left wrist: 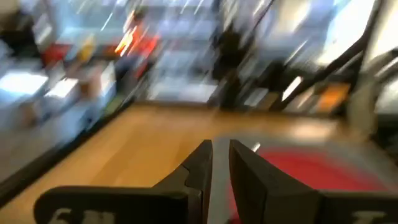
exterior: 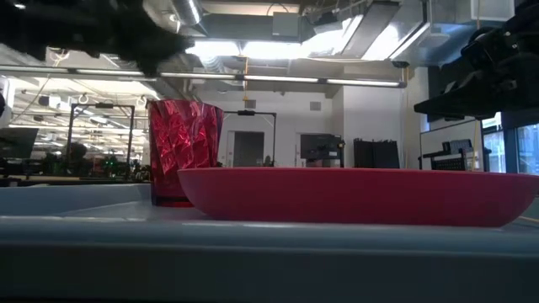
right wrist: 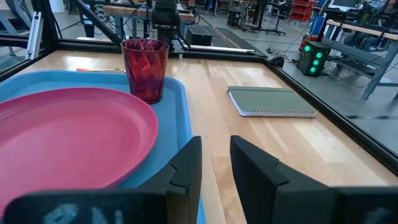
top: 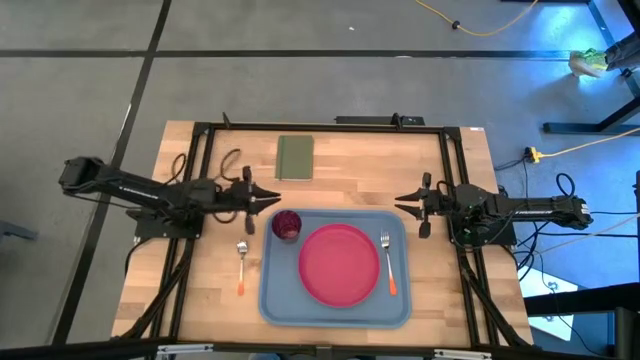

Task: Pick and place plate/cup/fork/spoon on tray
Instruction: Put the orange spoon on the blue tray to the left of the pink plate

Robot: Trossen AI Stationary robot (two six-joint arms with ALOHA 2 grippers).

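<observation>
The plate (top: 340,263) is laid in the middle of the tray (top: 272,296), where its width is best taken, and the cup (top: 287,224) is stood upright in the tray's corner nearest the left arm, just beside the plate's rim, so that the flat strip on the other side is left for the fork (top: 388,263), which is laid there lengthwise between the plate and the tray's rim. Only the spoon (top: 241,266) is found off the tray, flat on the desk (top: 190,300) just beside the tray's left edge, so the task is judged nearly done. The left claw (top: 270,201) is held above the desk near the cup, its fingers pressed almost together and nothing pinched; the spoon lies near it. The right claw (top: 408,207) is held above the desk beside the tray's right edge, fingers slightly spread, empty. A green pad (top: 295,157) is set well apart toward the desk's far edge and nothing is blocked by it; the tray's raised rim is what the spoon must be lifted over
</observation>
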